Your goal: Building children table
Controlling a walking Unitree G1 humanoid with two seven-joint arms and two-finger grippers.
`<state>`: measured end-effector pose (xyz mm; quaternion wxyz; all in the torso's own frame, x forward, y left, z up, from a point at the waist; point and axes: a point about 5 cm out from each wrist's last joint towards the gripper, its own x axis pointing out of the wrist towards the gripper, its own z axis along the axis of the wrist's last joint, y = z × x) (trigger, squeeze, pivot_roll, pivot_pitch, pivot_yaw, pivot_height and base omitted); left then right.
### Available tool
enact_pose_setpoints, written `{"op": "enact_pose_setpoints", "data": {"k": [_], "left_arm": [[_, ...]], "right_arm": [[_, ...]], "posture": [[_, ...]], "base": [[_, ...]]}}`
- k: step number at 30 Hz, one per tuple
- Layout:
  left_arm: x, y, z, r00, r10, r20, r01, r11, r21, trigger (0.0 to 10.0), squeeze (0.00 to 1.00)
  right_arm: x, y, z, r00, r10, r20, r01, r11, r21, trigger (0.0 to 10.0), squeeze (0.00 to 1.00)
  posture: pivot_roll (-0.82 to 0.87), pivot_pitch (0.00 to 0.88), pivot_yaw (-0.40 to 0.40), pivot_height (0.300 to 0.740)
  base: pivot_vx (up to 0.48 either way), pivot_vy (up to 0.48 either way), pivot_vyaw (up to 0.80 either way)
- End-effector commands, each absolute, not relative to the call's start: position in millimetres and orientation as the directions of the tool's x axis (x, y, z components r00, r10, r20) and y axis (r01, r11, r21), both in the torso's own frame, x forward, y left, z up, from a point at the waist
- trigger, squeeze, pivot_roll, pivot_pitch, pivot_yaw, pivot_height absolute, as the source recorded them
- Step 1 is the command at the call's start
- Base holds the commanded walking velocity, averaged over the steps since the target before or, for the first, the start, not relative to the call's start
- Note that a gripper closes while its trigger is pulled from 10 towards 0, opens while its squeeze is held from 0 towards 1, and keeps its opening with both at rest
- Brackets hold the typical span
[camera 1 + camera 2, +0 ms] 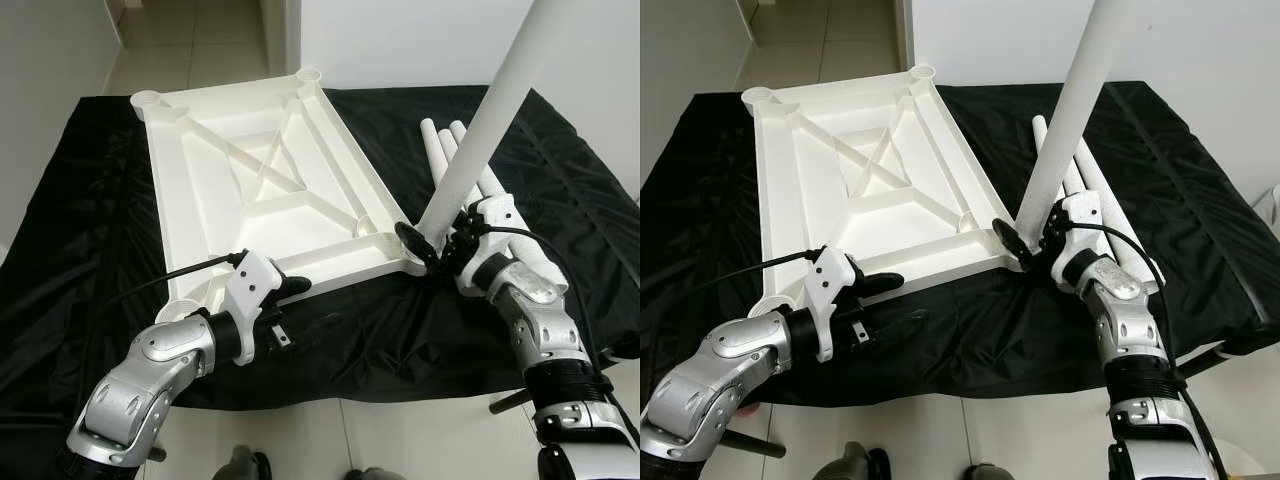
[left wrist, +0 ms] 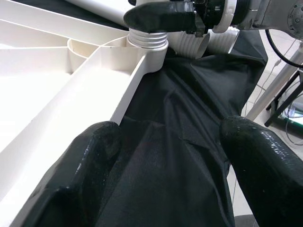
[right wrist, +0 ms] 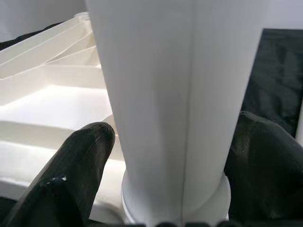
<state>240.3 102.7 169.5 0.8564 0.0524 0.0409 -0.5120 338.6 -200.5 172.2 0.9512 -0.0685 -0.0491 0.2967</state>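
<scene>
1. Table leg (image 1: 497, 110), a white tube, stands tilted from centre right of the head view up past the top edge. Its threaded foot sits at the near right corner socket (image 2: 147, 45) of the tabletop. Right gripper (image 1: 437, 243) pinches it low down, one black finger on each side of the tube in the right wrist view. Low hold likely chosen so the leg can be steered and turned into the socket.

2. Judgement: leg only partly seated. Thread rings show above the socket rim in the left wrist view, and the lean suggests it is not yet square.

3. Left gripper (image 1: 290, 287) rests at the near short edge of the tabletop, lower centre of frame, fingers (image 2: 75, 179) spread. One finger lies against the rim, the other over the cloth. It grips nothing; it looks placed to brace the panel against sliding while the leg is worked.

4. Tabletop (image 1: 210, 190), white plastic, lies underside up with ribs and cross-bracing exposed, so the corner sockets face upward for the legs. The other three sockets look empty.

5. Spare legs (image 1: 445, 150), a bundle of white tubes, lie on the cloth just right of the tabletop, behind the held leg and within the right arm's reach.

6. Black cloth (image 1: 90, 200) covers the work surface; pale floor tiles beyond.
</scene>
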Motion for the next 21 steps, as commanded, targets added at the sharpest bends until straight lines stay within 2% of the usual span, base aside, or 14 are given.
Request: {"op": "enact_pose_setpoints", "data": {"k": [1,17,18,19,20,21], "left_arm": [[238,100,169,0.439,-0.889,-0.130,0.898,0.438,0.037,10.0,0.00],[236,101,171,0.456,-0.881,-0.129,0.890,0.455,0.037,10.0,0.00],[236,102,171,0.456,-0.881,-0.129,0.889,0.456,0.036,10.0,0.00],[236,102,171,0.456,-0.881,-0.129,0.889,0.456,0.036,10.0,0.00],[236,102,171,0.458,-0.880,-0.129,0.889,0.457,0.035,10.0,0.00],[236,102,171,0.459,-0.879,-0.128,0.888,0.458,0.035,10.0,0.00]], "right_arm": [[341,-201,175,0.797,0.602,0.042,-0.589,0.791,-0.166,10.0,0.00],[353,-205,192,0.750,0.661,0.029,-0.639,0.735,-0.226,10.0,0.00],[353,-206,192,0.748,0.663,0.025,-0.642,0.732,-0.228,5.8,0.00],[353,-206,192,0.748,0.663,0.025,-0.642,0.732,-0.228,5.8,0.00],[353,-207,192,0.743,0.669,0.017,-0.648,0.726,-0.229,0.0,0.00],[353,-208,192,0.740,0.673,0.008,-0.653,0.721,-0.231,0.0,0.00]], "posture": [[-0.04,0.126,0.045,0.740],[-0.03,0.132,0.038,0.740],[-0.03,0.133,0.037,0.740],[-0.03,0.133,0.037,0.740],[-0.03,0.135,0.036,0.740],[-0.03,0.137,0.034,0.740]], "base": [[0.000,0.000,0.00],[0.000,0.000,0.00],[0.000,0.000,0.00],[0.000,0.000,0.00],[0.000,0.000,0.00],[0.000,0.000,0.00]]}}
